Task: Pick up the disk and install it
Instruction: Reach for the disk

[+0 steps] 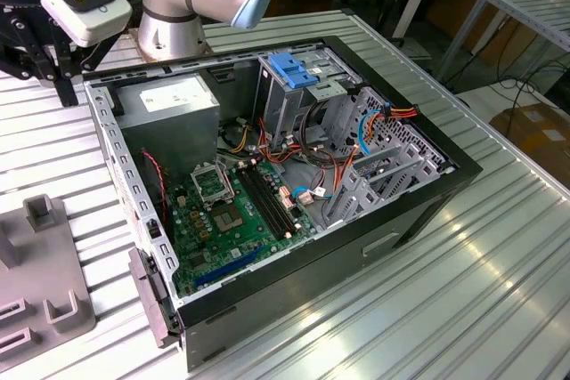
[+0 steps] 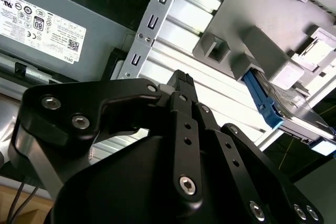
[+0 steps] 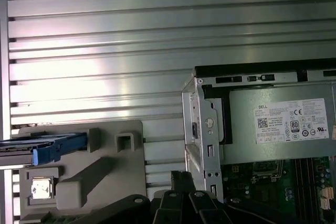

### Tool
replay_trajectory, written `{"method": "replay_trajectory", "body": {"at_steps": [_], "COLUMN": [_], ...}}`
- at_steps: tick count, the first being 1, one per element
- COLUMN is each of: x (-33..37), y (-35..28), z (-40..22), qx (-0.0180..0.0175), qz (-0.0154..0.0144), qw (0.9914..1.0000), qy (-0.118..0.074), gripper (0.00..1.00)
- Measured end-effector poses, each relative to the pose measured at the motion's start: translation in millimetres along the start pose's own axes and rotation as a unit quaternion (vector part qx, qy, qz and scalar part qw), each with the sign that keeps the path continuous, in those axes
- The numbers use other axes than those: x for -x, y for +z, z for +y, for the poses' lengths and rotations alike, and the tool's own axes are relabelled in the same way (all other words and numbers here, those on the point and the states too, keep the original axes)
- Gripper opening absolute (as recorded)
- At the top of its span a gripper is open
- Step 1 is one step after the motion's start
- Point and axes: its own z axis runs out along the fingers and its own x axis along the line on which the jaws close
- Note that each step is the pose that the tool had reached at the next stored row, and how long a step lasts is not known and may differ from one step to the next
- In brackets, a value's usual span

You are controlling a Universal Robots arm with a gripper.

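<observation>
The disk [image 2: 286,111], its blue rails showing in both wrist views, rests in a grey holder [image 3: 113,171] on the tabletop [image 1: 499,291], beside the open computer case [image 1: 419,215]. The claw [image 2: 181,80] hangs above the tabletop between holder and case, clear of the disk; it is together.

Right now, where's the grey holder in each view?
Exterior view: holder at the lower left, beside the case.
Second wrist view: holder across the ribbed table from the case, with the disk sticking out of it.
First wrist view: holder beside the case, blue-railed disk at its edge.
Shared landmark: the labelled power supply.
</observation>
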Motion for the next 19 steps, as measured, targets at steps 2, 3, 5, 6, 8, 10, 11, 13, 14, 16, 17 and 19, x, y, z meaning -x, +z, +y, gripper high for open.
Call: {"method": "replay_trajectory", "body": {"at_steps": [2, 3, 5, 6, 8, 10, 11, 13, 14, 16, 17, 19], "x": [-8.0, -10.8, -15.2, -16.7, -20.5, -27.2, -30.2, -34.6, -36.8, -42.6, -44.3, -49.1], "y": [0.0, 0.0, 0.0, 0.1, 0.2, 0.3, 0.4, 0.4, 0.4, 0.5, 0.5, 0.5], "z": [-0.6, -0.8, -1.1, -1.1, -0.9, -0.7, -0.8, -1.0, -1.2, -1.6, -1.7, -2.0], "qx": [0.0000, 0.0000, 0.0000, 0.0000, 0.0000, 0.0000, 0.0000, 0.0000, 0.0000, 0.0000, 0.0000, 0.0000], "qz": [0.0000, 0.0000, 0.0000, 0.0001, 0.0003, 0.0005, 0.0006, 0.0007, 0.0008, 0.0009, 0.0009, 0.0010], "qw": [1.00000, 1.00000, 1.00000, 1.00000, 1.00000, 1.00000, 1.00000, 1.00000, 1.00000, 1.00000, 1.00000, 1.00000], "qy": [0.000, 0.000, 0.000, 0.000, 0.000, 0.000, 0.000, 0.000, 0.000, 0.000, 0.000, 0.000], "gripper": [0.10, 0.10, 0.10, 0.10, 0.10, 0.10, 0.10, 0.10, 0.10, 0.10, 0.10, 0.10]}}
